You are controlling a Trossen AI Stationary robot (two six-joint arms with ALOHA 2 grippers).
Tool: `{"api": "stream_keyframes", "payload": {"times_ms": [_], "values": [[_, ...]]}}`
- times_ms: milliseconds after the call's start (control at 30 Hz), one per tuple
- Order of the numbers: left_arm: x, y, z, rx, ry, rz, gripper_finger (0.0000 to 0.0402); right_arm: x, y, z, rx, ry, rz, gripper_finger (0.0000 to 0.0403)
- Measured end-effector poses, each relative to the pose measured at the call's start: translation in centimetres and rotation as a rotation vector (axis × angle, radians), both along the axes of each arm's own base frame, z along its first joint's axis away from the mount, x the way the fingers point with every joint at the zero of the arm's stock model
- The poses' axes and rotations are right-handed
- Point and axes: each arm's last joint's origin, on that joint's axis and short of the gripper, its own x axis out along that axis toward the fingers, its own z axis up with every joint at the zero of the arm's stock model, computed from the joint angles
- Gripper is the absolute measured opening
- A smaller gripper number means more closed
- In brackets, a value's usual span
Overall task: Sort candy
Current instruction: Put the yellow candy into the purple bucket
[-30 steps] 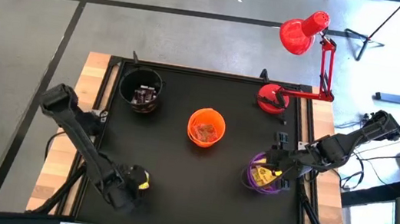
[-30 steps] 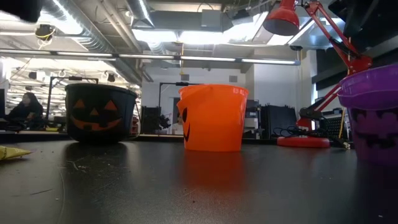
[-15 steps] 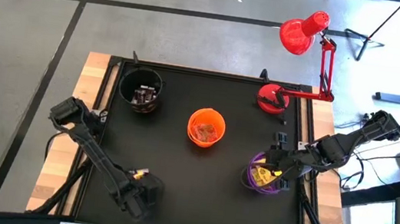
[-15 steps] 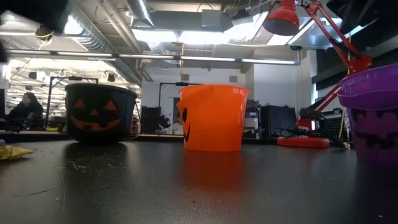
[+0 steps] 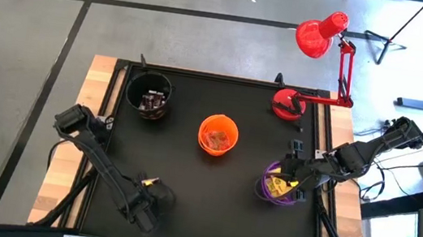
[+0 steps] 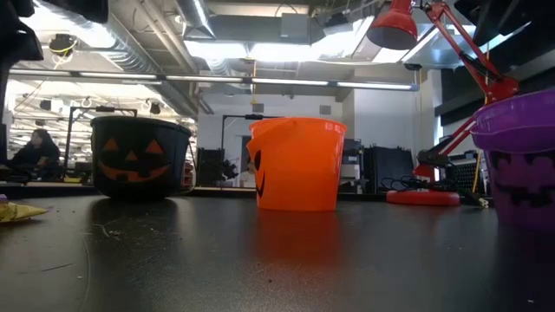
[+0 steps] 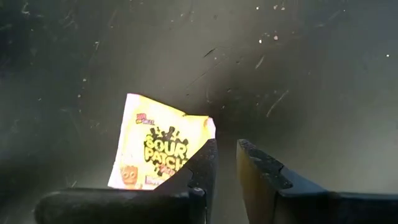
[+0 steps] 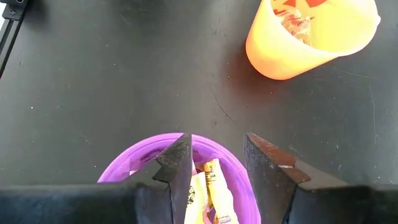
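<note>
A yellow candy packet point(image 7: 155, 152) lies flat on the black mat near the table's front left, also seen as a yellow packet point(image 5: 149, 182) from above and a yellow packet point(image 6: 17, 211) in the low view. My left gripper point(image 7: 227, 155) points down just beside it, fingers a narrow gap apart with nothing between them. One finger point(image 7: 202, 163) stands at the packet's corner. My right gripper point(image 8: 217, 155) hangs open over the purple cup point(image 8: 143, 165), which holds yellow candy point(image 8: 208, 186). My left gripper comes from above, and one finger stands at the candy packet's corner point(image 7: 206, 127). I cannot tell whether that finger touches the corner. The packet lies flat on the mat.
An orange cup point(image 5: 217, 134) with candy stands mid-table and a black cup point(image 5: 149, 98) with dark candy stands at the far left. A red lamp's base point(image 5: 286, 104) sits at the far right. Bare mat lies between the cups.
My left gripper has gone a little toward the table's right edge, ending just beside the yellow packet. The packet stays on the mat.
</note>
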Motion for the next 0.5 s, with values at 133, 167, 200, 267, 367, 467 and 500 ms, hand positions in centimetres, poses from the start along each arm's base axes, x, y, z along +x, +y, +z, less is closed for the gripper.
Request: {"api": "stream_keyframes", "payload": {"times_ms": [133,167,200,267,367,467,500], "values": [[0.2,-0.3,-0.8,0.015,0.006,-0.008,0.0063,0.0,0.0,0.0,-0.002,0.000,0.002,0.0143],[0.2,-0.3,-1.0,0.012,0.013,-0.016,0.0068,0.0,0.0,0.0,-0.002,0.000,0.002,0.0143],[0.2,-0.5,-1.2,0.008,0.023,-0.027,0.0075,0.0,0.0,0.0,-0.002,0.000,0.002,0.0143],[0.2,-0.5,-1.5,0.005,0.043,-0.031,0.0092,0.0,0.0,0.0,-0.002,0.001,0.002,0.0143],[0.2,-0.5,-1.8,0.019,0.053,-0.031,0.0122,0.0,0.0,0.0,-0.002,0.001,0.002,0.0143],[0.2,-0.4,-1.8,0.042,0.051,-0.029,0.0152,0.0,0.0,0.0,-0.003,0.000,0.002,0.0143],[0.2,-0.4,-1.8,0.045,0.051,-0.029,0.0160,0.0,0.0,0.0,-0.004,-0.001,0.000,0.0143]]}}
